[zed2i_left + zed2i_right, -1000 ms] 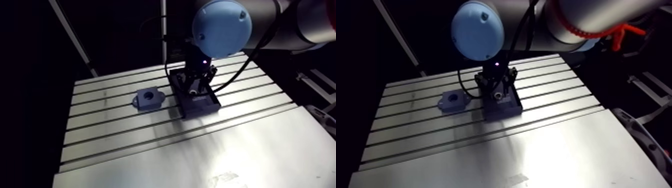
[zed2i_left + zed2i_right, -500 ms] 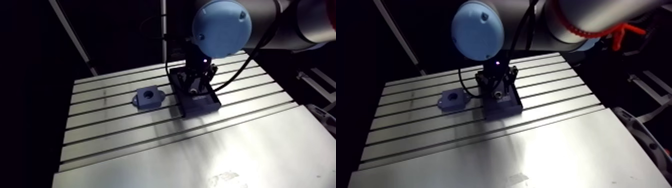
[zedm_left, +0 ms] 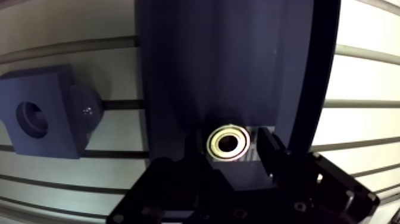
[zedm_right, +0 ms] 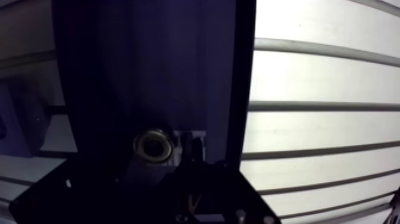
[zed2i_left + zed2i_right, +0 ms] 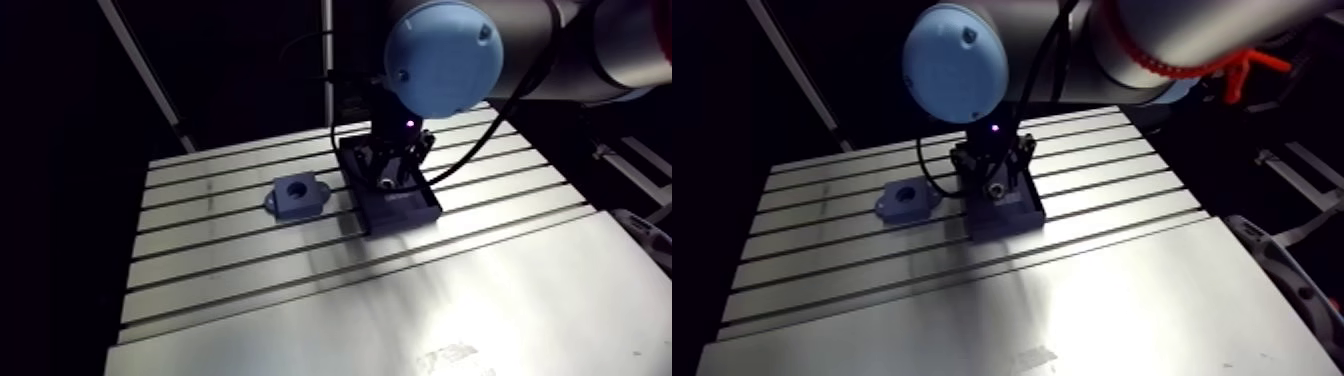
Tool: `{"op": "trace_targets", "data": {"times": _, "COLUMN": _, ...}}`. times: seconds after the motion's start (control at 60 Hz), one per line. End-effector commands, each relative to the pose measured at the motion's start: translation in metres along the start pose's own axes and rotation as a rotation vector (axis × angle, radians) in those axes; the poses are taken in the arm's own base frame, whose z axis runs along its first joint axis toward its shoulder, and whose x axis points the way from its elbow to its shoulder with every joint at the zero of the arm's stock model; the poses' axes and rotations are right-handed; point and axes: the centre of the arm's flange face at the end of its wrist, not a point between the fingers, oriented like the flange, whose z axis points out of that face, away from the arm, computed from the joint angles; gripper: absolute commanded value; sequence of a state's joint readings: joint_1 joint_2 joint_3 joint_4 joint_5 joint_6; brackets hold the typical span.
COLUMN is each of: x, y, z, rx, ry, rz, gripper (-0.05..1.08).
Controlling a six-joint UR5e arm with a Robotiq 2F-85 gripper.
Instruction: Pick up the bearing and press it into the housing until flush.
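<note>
Straddling the small silvery ring bearing (image 3: 228,143) in the dark-blue tray (image 3: 226,65), the black gripper (image 3: 230,146), fingers (image 3: 271,156) spread, needs centring before squeezing.

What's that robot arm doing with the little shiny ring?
The robot's gripper hangs low over a dark tray, with one finger on each side of the bearing lying in it. The fingers look open, not yet squeezing. The housing, a block with a round hole, sits beside the tray on the slotted table. Its hole is empty, so the bearing is not picked up yet.
</note>
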State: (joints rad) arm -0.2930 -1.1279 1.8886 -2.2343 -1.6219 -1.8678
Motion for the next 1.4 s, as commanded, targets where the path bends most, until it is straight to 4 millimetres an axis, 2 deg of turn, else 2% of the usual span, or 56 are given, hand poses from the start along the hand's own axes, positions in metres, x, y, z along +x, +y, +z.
{"op": "trace_targets", "data": {"times": 0.017, "x": -0.0003, "y": -0.0003, "z": -0.0004, "rx": 0.003, "ry": 0.000, "rz": 0.000, "gripper": 0.44}}
{"op": "trace_targets", "data": {"times": 0.717, "x": -0.0009, "y": 0.0003, "z": -0.0028, "rx": 0.004, "ry": 0.002, "rz": 0.002, "gripper": 0.44}}
{"op": "trace_targets", "data": {"times": 1.05, "x": -0.0010, "y": -0.0007, "z": -0.0007, "rx": 0.005, "ry": 0.000, "rz": 0.000, "gripper": 0.49}}
{"op": "trace_targets", "data": {"times": 1.4, "x": -0.0004, "y": -0.0005, "z": -0.0004, "rx": 0.005, "ry": 0.000, "rz": 0.000, "gripper": 0.50}}
